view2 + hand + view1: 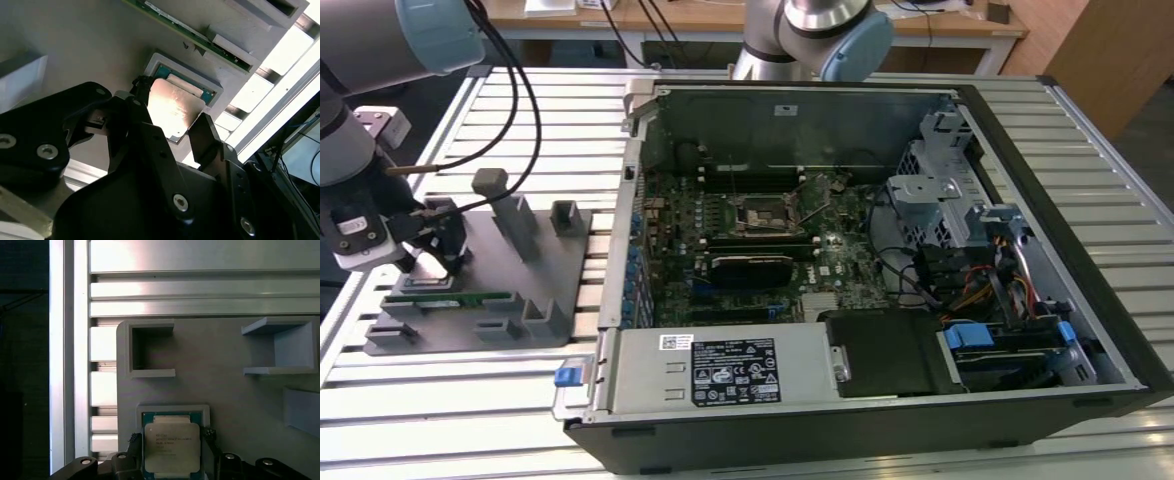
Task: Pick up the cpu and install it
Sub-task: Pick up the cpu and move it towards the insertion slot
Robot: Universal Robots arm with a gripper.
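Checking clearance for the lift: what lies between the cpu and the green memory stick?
In the second wrist view, only the pale rim of the pocket around the cpu and bare grey holder plate separate it from the memory stick.

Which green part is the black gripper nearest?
The square, silvery, pale-green-rimmed cpu, right at the gripper; the long green memory stick lies farther off.

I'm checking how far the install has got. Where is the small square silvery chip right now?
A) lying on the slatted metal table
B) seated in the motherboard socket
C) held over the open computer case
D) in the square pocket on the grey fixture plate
D: in the first wrist view the small square silvery cpu lies inside the framed pocket on the grey fixture plate, with the tool right at it.
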